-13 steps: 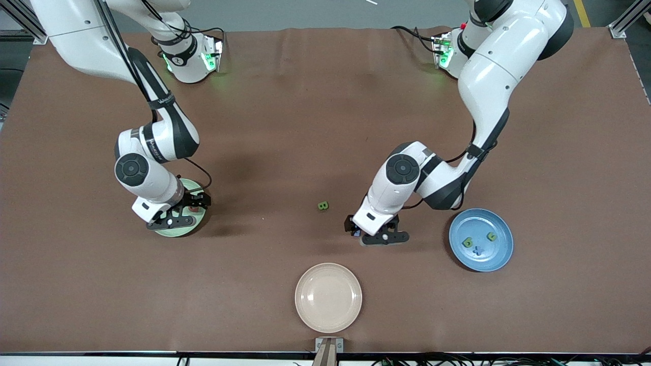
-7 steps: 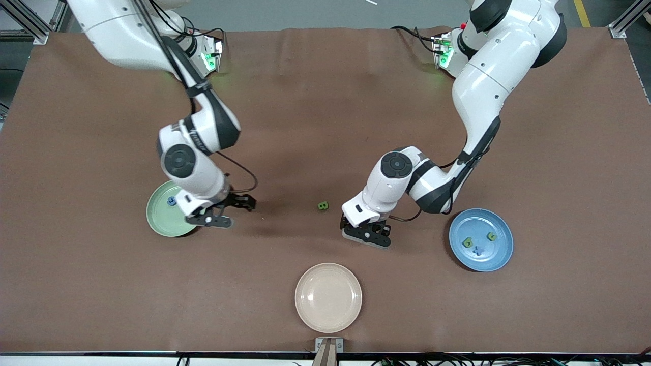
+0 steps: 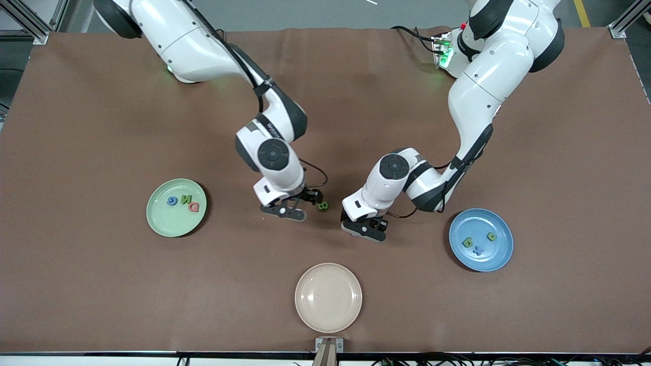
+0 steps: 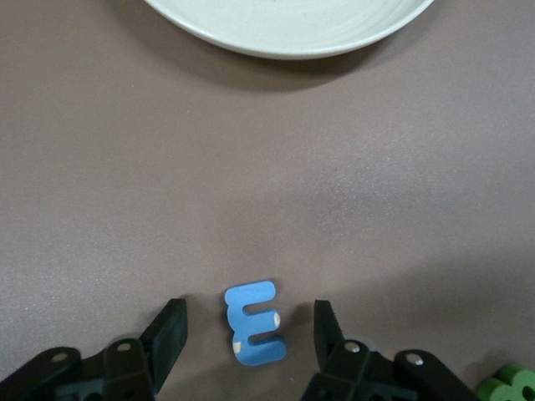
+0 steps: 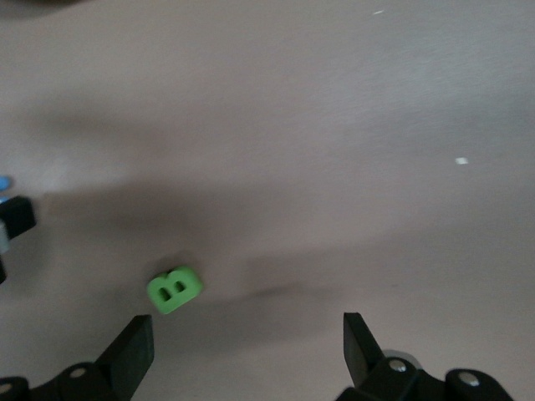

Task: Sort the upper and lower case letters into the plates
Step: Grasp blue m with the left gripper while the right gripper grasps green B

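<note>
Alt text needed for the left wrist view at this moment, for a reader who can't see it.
The left gripper hangs low over the brown table, its two black fingers standing apart on either side of a small blue letter m lying flat. The rim of a cream plate and a bit of green letter show at the edges.

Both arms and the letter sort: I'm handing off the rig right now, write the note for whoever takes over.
Left gripper: low at the table, fingers either side of the blue m, not yet gripping it.
Right gripper: open, over the table next to the green B, which lies loose mid-table.
Pale green plate, toward the right arm's end: blue G, green N, pink Q.
Blue plate, toward the left arm's end: two green letters and the blue x.
Cream plate: unused.
Done: six letters sorted.
Left: m to the blue plate, B to the green plate.
</note>
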Robot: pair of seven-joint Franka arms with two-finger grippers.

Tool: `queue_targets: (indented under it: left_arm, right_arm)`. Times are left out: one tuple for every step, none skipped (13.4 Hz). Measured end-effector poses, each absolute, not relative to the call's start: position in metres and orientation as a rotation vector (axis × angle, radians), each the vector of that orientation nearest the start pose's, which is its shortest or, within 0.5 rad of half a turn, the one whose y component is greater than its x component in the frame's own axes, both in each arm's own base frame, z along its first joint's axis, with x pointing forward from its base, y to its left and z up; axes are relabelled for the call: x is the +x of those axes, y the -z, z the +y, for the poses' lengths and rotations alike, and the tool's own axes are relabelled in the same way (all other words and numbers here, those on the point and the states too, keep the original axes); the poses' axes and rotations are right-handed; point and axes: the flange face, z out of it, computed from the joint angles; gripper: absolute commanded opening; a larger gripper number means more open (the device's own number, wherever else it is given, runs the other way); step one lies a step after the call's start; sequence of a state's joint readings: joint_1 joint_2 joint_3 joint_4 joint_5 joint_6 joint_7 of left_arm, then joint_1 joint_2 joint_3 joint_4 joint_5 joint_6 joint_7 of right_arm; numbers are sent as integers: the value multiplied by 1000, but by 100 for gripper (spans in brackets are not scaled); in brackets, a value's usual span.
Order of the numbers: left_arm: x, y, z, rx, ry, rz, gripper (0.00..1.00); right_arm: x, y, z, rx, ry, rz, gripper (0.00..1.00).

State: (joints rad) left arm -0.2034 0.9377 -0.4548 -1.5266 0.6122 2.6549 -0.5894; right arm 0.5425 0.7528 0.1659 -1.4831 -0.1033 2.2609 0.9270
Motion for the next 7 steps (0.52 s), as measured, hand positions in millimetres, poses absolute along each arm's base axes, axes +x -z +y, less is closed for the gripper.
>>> queue_targets:
  left_arm:
    - [602,-169,-406,-3224,448,571,63]
    - [601,-169,-406,-3224,448,571,61]
    - [601,-169,-407,-3223,449,573,58]
    - [600,-169,-408,-3223,449,578,54]
    - [598,-169,-411,-3222,448,585,52]
    - [596,-169,-413,-3221,448,593,50]
    - [595,-169,-415,-3220,447,600,41]
  right_arm:
    - [560,-233,458,-3097,33,271,100]
    - [559,-229,462,-3114,55,241,100]
    - [559,-225,463,-3124,68,223,100]
    - [559,-222,465,-3126,79,211,100]
    - [558,-218,467,-3120,95,198,100]
    - [557,-214,471,-3112,116,178,100]
    - [554,-210,477,-3099,132,161,99]
